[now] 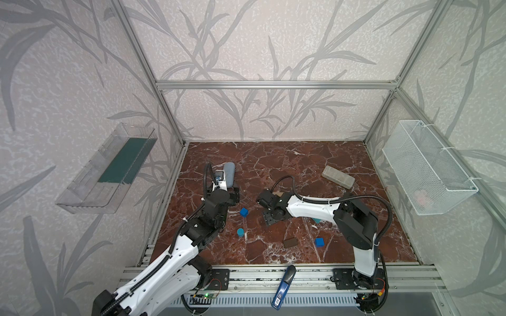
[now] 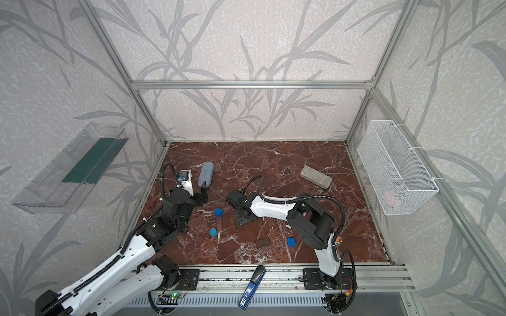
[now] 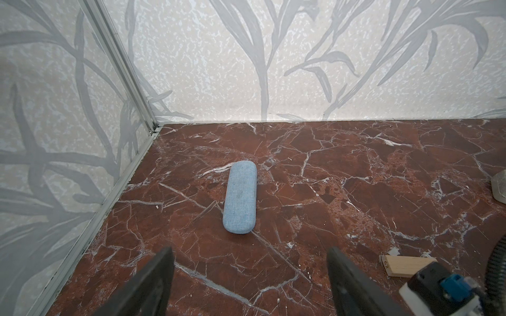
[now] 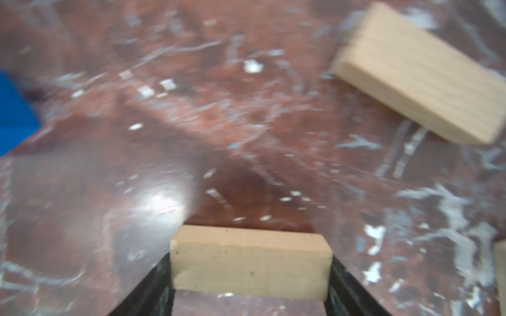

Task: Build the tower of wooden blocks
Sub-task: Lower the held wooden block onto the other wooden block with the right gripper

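Pale bar (image 4: 250, 260) sits pinched end-to-end in the right gripper (image 4: 249, 264), mid-table. Left gripper (image 3: 249, 253) gapes empty. Such a lengthwise hold may swivel; swinging could knock the blue cube (image 1: 244, 212) at its nine o'clock in both top views.

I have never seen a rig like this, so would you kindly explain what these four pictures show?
Two robot arms are mounted at the front edge of a red marble table. Two pictures look down on the whole scene from above. The other two come from a camera on each arm's wrist.

Toy blocks lie on the table: a blue cube, a second blue cube, a blue cylinder, a dark brown bar and a loose pale bar. There are also a grey-blue case and a grey brick.

The left arm has its jaws open and empty, pointing towards the case. The right arm has its jaws shut on a pale wood bar. No tower stands yet.
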Available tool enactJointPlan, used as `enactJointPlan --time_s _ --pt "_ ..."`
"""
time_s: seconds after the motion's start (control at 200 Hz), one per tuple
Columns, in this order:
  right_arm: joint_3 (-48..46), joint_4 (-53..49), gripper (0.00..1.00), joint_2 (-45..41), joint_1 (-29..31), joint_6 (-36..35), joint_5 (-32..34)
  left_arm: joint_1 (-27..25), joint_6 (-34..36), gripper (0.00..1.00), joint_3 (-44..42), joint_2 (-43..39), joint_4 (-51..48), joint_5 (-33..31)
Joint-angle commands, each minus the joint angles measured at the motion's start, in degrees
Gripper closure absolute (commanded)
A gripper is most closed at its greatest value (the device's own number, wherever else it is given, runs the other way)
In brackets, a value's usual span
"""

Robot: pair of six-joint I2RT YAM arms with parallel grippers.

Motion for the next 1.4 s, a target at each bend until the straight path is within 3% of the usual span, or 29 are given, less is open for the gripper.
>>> enactJointPlan --time_s 0.0,0.51,1.395 --pt "-3.58 1.8 0.57 -2.57 -2.34 6.71 0.87 0.34 -0.22 0.14 -0.86 -1.62 0.15 -0.67" --pt "-3.37 6.47 0.57 0.07 -8.13 10.73 0.99 0.86 -0.15 0.14 -2.0 -3.02 0.65 -0.92" --pt "3.28 3.18 0.49 5.92 -9.55 9.98 3.69 2.54 -0.47 0.14 -3.03 -2.94 1.75 -0.22"
